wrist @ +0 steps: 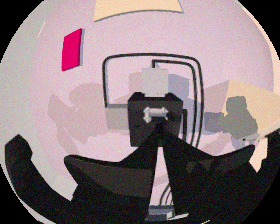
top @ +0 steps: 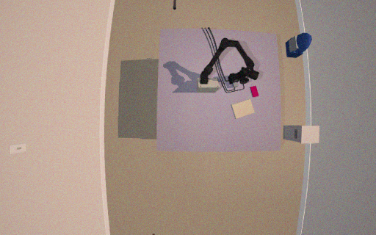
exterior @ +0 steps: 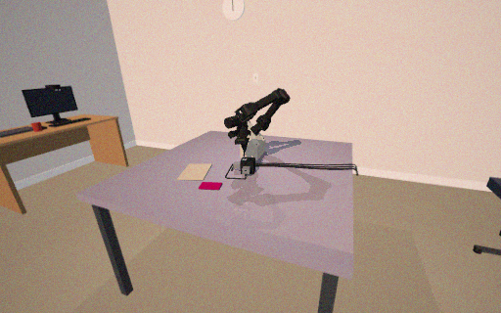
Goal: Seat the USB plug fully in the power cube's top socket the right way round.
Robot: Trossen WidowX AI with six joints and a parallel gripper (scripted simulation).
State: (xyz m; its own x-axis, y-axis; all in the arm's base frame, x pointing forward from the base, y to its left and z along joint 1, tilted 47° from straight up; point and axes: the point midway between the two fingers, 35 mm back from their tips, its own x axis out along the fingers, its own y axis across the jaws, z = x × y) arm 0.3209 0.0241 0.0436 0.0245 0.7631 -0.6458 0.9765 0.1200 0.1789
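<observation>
The power cube (exterior: 251, 162) (wrist: 139, 127) is black and stands on the table; in the top view the arm mostly hides it. A pale block plug (wrist: 154, 82) (exterior: 246, 170) sits at one side of it. My gripper (wrist: 159, 135) (exterior: 245, 155) points down at the cube's top, its fingertips nearly together, shut on the USB plug. A small silver piece (wrist: 156, 114), seemingly part of this plug, shows just beyond the fingertips over the cube's top. The fingers hide the rest, so its depth in the socket and which way round it is cannot be told.
Black cables (top: 214, 48) (exterior: 310, 166) (wrist: 146, 54) loop around the cube and run to the table's edge. A magenta box (top: 254, 91) (exterior: 210, 186) (wrist: 72, 50) and a tan pad (top: 243, 109) (exterior: 195, 171) (wrist: 138, 9) lie on the table (top: 200, 128).
</observation>
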